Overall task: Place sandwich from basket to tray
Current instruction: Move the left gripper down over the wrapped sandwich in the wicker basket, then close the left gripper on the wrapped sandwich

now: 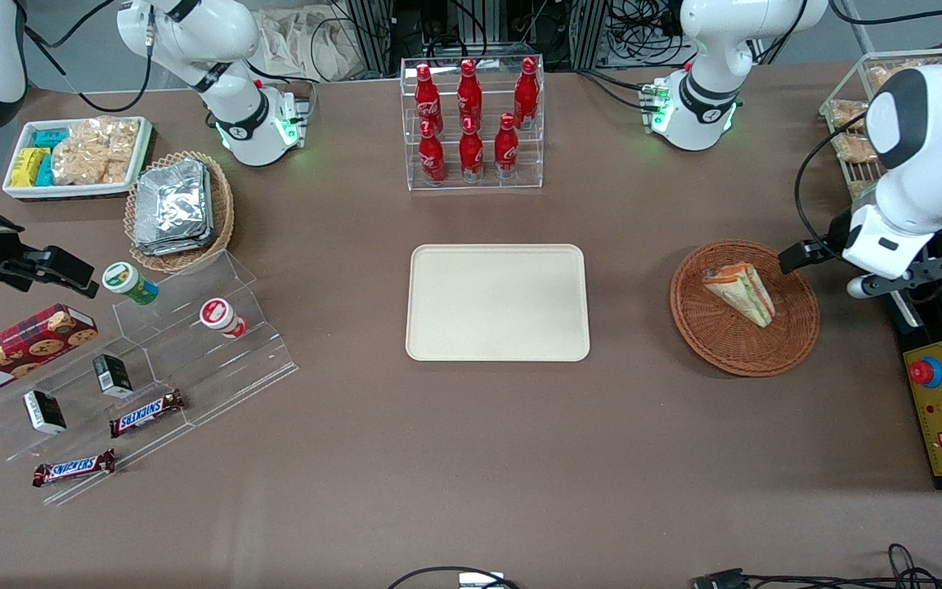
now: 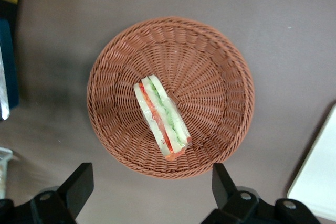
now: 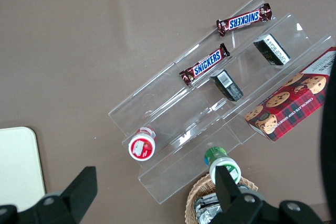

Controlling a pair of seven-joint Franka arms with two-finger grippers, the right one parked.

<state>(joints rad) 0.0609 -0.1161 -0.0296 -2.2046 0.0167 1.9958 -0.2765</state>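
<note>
The sandwich (image 1: pixel 739 293) is a triangular wedge with green, orange and red layers; it lies in the round reddish-brown basket (image 1: pixel 745 348). The cream tray (image 1: pixel 497 303) lies flat at the table's middle, beside the basket toward the parked arm's end. My left gripper (image 1: pixel 880 285) hangs above the table just outside the basket's rim, toward the working arm's end. In the left wrist view the sandwich (image 2: pixel 161 116) rests off-centre in the basket (image 2: pixel 210 66), a tray corner (image 2: pixel 317 182) shows, and the gripper (image 2: pixel 151 184) is open and empty, well above the basket's edge.
A clear rack of red bottles (image 1: pixel 471 123) stands farther from the camera than the tray. A control box with a red button (image 1: pixel 941 409) lies at the working arm's end. A foil-packet basket (image 1: pixel 181 204) and an acrylic snack stand (image 1: pixel 160 368) sit toward the parked arm's end.
</note>
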